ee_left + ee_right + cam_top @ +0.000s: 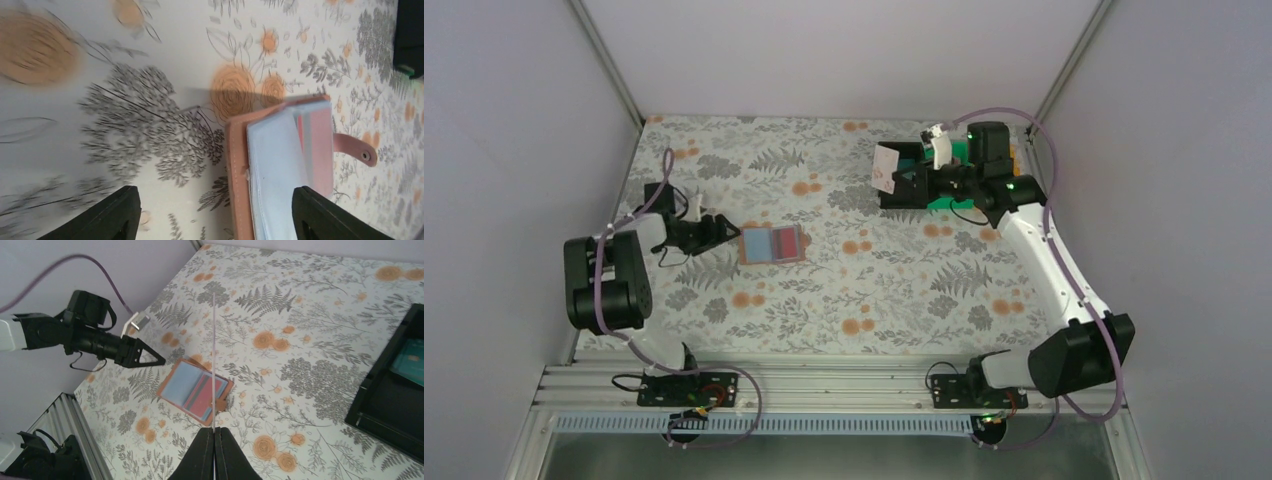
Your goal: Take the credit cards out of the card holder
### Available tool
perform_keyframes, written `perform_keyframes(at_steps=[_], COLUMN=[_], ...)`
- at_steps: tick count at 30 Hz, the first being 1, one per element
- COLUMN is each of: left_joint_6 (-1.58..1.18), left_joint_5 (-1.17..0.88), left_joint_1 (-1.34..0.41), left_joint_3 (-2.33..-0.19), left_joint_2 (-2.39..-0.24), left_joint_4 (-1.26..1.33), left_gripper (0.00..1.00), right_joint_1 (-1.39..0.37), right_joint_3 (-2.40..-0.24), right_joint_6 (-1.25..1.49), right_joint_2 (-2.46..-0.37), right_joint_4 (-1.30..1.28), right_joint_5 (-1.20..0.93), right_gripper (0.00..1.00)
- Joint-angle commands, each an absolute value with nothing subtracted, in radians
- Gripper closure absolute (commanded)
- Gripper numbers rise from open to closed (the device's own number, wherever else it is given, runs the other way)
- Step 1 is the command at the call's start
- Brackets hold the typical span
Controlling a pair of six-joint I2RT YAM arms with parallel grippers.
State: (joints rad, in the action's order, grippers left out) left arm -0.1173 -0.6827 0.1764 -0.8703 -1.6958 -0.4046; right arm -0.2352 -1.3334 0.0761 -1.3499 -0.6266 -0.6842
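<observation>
Right jaws pinch a credit card (pixel 213 365) beside the black bin (pixel 385 390), far-right worktop (pixel 310 300) corner: best released low inside. Left jaws wide.

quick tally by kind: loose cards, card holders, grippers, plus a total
loose cards: 2 (thin white card with red mark pinched in the right gripper; teal card lying in the black plastic bin)
card holders: 1 (open salmon-tan bifold card holder on the table)
grippers: 2 (left gripper open)
total: 5

White-and-black arms (pixel 1049 255), purple cables (pixel 600 290), black-fingered left pincer (pixel 215 207)
</observation>
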Motion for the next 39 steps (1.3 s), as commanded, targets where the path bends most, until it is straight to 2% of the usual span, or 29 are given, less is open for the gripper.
perform_keyframes(at_steps=[1,5,10,12,16,18,22,27,29,32,36,37,39], left_joint_6=[-0.111,-0.077,0.043,0.167,0.625,0.815,1.02,1.041,1.05,1.051,1.049,1.045,1.03], left_joint_5=[-0.594,-0.594,-0.723,-0.856,-1.043,-1.043,-1.007,-0.918,-0.904,-0.887,-0.867,-0.867,-0.869], left_joint_1=[0.233,0.256,0.255,0.246,0.167,0.088,-0.073,-0.152,-0.191,-0.216,-0.233,-0.236,-0.238], left_joint_3=[-0.913,-0.933,-1.058,-1.16,-1.395,-1.474,-1.52,-1.506,-1.482,-1.467,-1.449,-1.448,-1.452], left_joint_2=[-1.558,-1.415,-1.277,-1.264,-1.261,-1.253,-1.247,-1.257,-1.259,-1.263,-1.267,-1.27,-1.278], left_joint_4=[-0.437,-0.44,-0.513,-0.613,-1.007,-1.19,-1.348,-1.358,-1.358,-1.358,-1.356,-1.356,-1.356], left_gripper=[0.19,0.12,0.11,0.14,0.14,0.12,0.1,0.12,0.18,0.33,0.45,0.53,0.75], right_joint_1=[-0.296,-0.361,-0.468,-0.521,-0.644,-0.715,-0.816,-0.875,-0.89,-0.903,-0.911,-0.911,-0.913], right_joint_3=[-1.385,-1.42,-1.452,-1.47,-1.526,-1.55,-1.557,-1.598,-1.613,-1.624,-1.622,-1.623,-1.622], right_joint_6=[0.051,0.031,-0.008,-0.038,-0.132,-0.185,-0.268,-0.3,-0.312,-0.327,-0.339,-0.341,-0.347], right_joint_2=[-1.352,-1.368,-1.392,-1.409,-1.455,-1.475,-1.498,-1.55,-1.567,-1.576,-1.564,-1.563,-1.558], right_joint_4=[-0.651,-0.658,-0.661,-0.67,-0.717,-0.746,-0.758,-0.814,-0.834,-0.849,-0.839,-0.837,-0.833], right_joint_5=[-0.661,-0.642,-0.627,-0.621,-0.595,-0.58,-0.582,-0.547,-0.522,-0.518,-0.523,-0.525,-0.525], right_gripper=[0.96,0.96,0.96,0.96,0.96,0.96,0.96,0.96,0.96,0.96,0.96,0.96,0.96])
